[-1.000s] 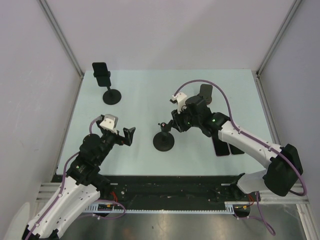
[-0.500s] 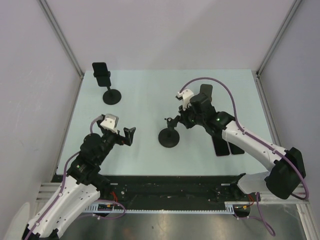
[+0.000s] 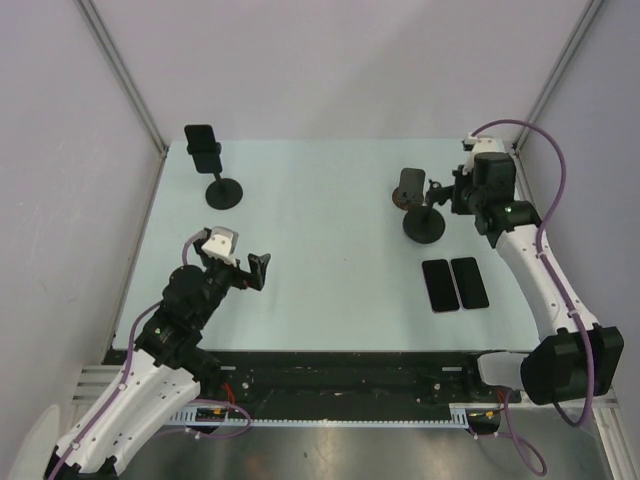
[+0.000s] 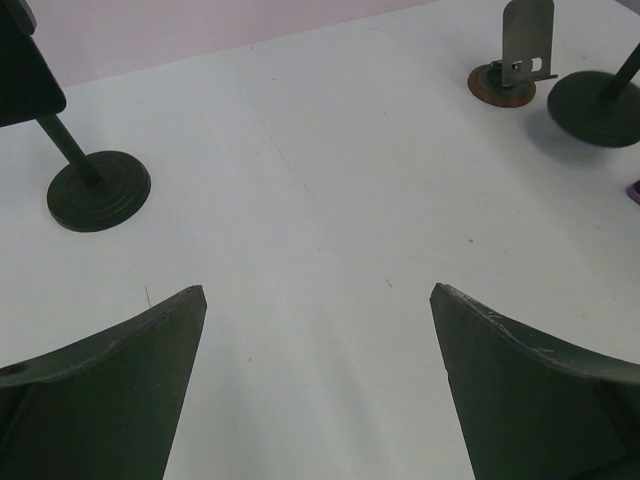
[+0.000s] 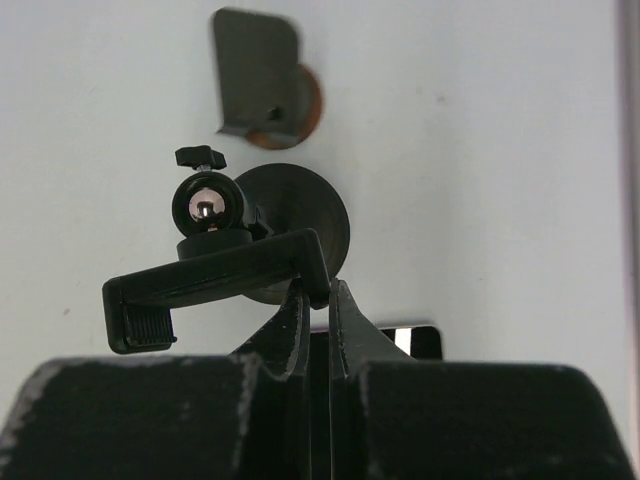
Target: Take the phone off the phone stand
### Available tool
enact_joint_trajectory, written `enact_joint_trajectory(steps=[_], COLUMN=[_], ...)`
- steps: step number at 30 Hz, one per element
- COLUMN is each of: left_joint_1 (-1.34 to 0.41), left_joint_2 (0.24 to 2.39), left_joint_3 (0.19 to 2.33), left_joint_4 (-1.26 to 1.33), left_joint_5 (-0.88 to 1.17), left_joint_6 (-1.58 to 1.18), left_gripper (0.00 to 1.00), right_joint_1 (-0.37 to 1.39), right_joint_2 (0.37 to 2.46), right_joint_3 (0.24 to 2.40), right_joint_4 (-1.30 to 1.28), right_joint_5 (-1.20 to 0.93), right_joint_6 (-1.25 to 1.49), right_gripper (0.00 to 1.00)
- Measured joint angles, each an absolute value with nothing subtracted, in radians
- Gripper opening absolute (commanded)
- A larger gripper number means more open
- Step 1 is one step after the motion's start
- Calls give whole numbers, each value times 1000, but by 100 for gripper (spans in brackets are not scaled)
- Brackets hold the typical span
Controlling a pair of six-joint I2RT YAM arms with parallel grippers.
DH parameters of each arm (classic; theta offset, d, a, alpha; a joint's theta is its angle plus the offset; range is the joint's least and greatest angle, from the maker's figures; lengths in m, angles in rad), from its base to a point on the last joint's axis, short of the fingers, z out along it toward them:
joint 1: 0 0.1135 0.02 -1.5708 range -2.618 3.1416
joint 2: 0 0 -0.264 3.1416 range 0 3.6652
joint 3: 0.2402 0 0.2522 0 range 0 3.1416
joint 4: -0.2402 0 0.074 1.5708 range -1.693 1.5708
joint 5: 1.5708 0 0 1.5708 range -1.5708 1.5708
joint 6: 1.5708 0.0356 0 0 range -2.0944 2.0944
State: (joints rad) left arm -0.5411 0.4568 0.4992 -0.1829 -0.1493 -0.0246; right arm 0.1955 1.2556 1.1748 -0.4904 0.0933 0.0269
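Observation:
A black phone (image 3: 203, 148) sits clamped in a black phone stand (image 3: 223, 190) at the far left; both also show in the left wrist view, the phone (image 4: 25, 60) at the corner and the stand (image 4: 98, 188) below it. My left gripper (image 3: 258, 270) is open and empty over the near left table, well short of that stand (image 4: 318, 300). My right gripper (image 3: 455, 195) is shut on the clamp arm of a second, empty black stand (image 3: 425, 225) at the far right. In the right wrist view the fingertips (image 5: 318, 290) pinch the clamp (image 5: 215, 285) above its round base (image 5: 300, 225).
Two black phones (image 3: 435, 285) (image 3: 468, 282) lie flat side by side on the right of the table. A small plate holder on a brown disc (image 3: 408, 188) stands just left of the empty stand; it also shows in the right wrist view (image 5: 258, 80). The enclosure walls are close.
My right arm has carried the empty stand from the middle of the table to the far right, beside the small holder. The left arm has not moved.

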Motion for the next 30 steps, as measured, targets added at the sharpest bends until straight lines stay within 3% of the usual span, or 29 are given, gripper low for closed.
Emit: enact_joint_trajectory(steps=[13, 30], left_joint_1=[-530, -507], left_joint_2=[498, 542], left_joint_3=[499, 499], left_joint_4=[-183, -183], left_joint_5=[-196, -208], left_joint_6=[5, 10], left_gripper=[100, 100], right_joint_1=[-37, -75], right_joint_2=[1525, 1797], right_joint_3=[1347, 1562], right_joint_4=[-444, -350], right_joint_5=[108, 55], right_joint_6=[21, 4], right_gripper=[0, 0])
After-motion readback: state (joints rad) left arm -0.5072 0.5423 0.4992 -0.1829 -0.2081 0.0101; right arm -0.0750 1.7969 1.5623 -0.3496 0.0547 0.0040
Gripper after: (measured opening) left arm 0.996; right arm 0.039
